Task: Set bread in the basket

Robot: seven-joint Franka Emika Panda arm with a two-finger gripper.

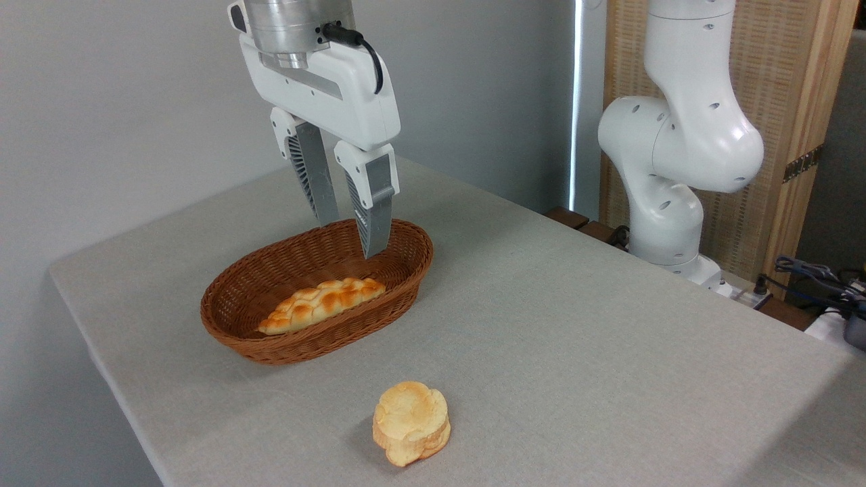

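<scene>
Grey cloth tabletop (575,325) against a plain grey wall. Small round golden-orange lobed bun (411,423) sits near its front edge, apart from the oval brown wicker basket (413,267) holding a long braided golden loaf (321,304). White gripper (348,237) hangs above, jaws spread, empty. No readable writing.

Bread (411,423): small round bun, thick, lobed flower-like edge. Golden-orange sides, paler toasted top. Lies flat on table, near edge of scene, centre-left. Clear of basket, on its near-right side. Untouched, nothing on it.

Basket (308,345): oval, brown woven wicker, low sides. Upright on table, left of centre, farther back than bun. Long axis runs from near-left to far-right. Several times longer than bun. Rim intact, weave even. Interior partly occupied along its length; far-right end of floor bare.
</scene>
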